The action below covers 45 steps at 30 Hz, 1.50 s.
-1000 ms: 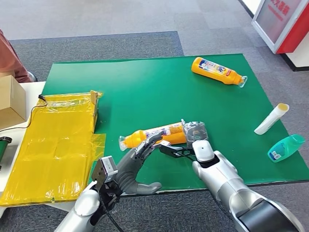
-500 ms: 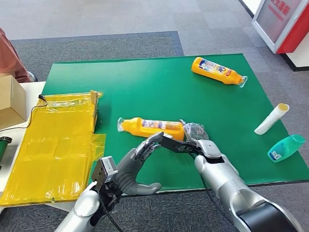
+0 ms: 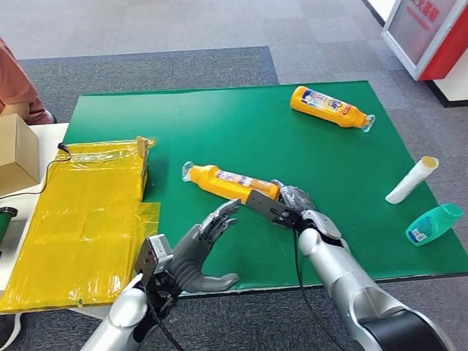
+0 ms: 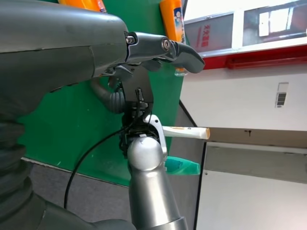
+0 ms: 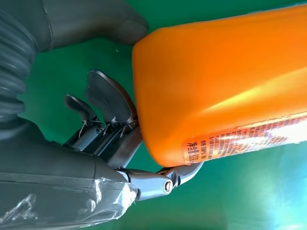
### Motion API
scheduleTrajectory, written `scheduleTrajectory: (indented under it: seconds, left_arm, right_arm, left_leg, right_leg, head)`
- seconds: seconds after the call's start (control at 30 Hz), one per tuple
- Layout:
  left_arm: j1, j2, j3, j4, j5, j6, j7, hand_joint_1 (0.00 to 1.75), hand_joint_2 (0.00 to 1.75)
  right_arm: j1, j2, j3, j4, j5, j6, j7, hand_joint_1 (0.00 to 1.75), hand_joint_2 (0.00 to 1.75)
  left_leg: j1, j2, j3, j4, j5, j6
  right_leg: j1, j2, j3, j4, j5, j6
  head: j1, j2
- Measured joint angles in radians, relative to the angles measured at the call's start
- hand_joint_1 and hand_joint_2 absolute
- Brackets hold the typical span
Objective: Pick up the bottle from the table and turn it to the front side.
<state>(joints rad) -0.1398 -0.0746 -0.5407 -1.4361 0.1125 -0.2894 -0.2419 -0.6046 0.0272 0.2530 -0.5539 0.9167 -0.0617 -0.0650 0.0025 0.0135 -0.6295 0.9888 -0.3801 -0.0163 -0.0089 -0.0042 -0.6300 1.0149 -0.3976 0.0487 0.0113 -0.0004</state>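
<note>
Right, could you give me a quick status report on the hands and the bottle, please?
Right hand grips base of orange plastic bottle. Left hand open, fingers apart, near it. Bottle lies label-up on green mat. Nothing in the way.

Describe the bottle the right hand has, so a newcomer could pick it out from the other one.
Start at the green mat covering the table. Near its front middle, an orange bottle lies with its base end in the right hand and its clear cap pointing toward the yellow bag. The other orange bottle lies untouched at the far right of the mat, cap pointing right.
</note>
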Motion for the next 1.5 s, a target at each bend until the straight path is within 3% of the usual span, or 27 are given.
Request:
scheduleTrajectory:
  seconds: [0.4,0.5,0.57,0.7,0.93,1.47,1.5]
  left_arm:
    - [0.002,0.001,0.003,0.001,0.003,0.010,0.000,0.00,1.75]
    - [0.002,0.001,0.003,0.001,0.003,0.013,0.000,0.00,1.75]
    - [0.002,0.001,0.003,0.001,0.003,0.014,0.000,0.00,1.75]
    - [0.002,0.001,0.003,0.001,0.003,0.013,0.000,0.00,1.75]
    - [-0.003,0.000,0.003,0.002,0.003,0.004,0.001,0.00,1.75]
    - [-0.008,-0.008,0.003,0.010,0.008,-0.003,-0.002,0.00,1.75]
    - [-0.008,-0.010,0.003,0.011,0.010,-0.003,-0.002,0.00,1.75]
  right_arm:
    - [0.000,0.001,-0.004,-0.001,-0.065,-0.004,-0.023,1.75,1.75]
    - [0.000,0.000,0.000,-0.004,-0.028,-0.022,-0.006,1.55,1.75]
    - [-0.001,0.000,0.014,-0.005,0.032,-0.040,0.033,1.52,1.75]
    - [-0.007,0.000,0.066,0.000,0.159,-0.064,0.125,1.75,1.75]
    - [-0.041,-0.016,0.141,0.044,0.326,-0.094,0.268,1.75,1.75]
    - [-0.097,-0.095,0.212,0.116,0.609,-0.095,0.491,1.75,1.75]
    - [-0.098,-0.097,0.215,0.118,0.616,-0.094,0.497,1.68,1.75]
  left_leg:
    - [0.000,0.000,0.000,0.000,0.000,0.000]
    - [0.000,0.000,0.000,0.000,0.000,0.000]
    - [0.000,0.000,0.000,0.000,0.000,0.000]
    - [0.000,0.000,0.000,0.000,0.000,0.000]
    - [0.000,0.000,0.000,0.000,0.000,0.000]
    - [0.000,0.000,0.000,0.000,0.000,0.000]
    - [0.000,0.000,0.000,0.000,0.000,0.000]
  right_leg:
    - [0.000,0.000,0.000,0.000,0.000,0.000]
    - [0.000,0.000,0.000,0.000,0.000,0.000]
    - [0.000,0.000,0.000,0.000,0.000,0.000]
    - [0.000,0.000,0.000,0.000,0.000,0.000]
    - [0.000,0.000,0.000,0.000,0.000,0.000]
    - [0.000,0.000,0.000,0.000,0.000,0.000]
    - [0.000,0.000,0.000,0.000,0.000,0.000]
  head:
    - [0.000,0.000]
    - [0.000,0.000]
    - [0.000,0.000]
    - [0.000,0.000]
    - [0.000,0.000]
    - [0.000,0.000]
    - [0.000,0.000]
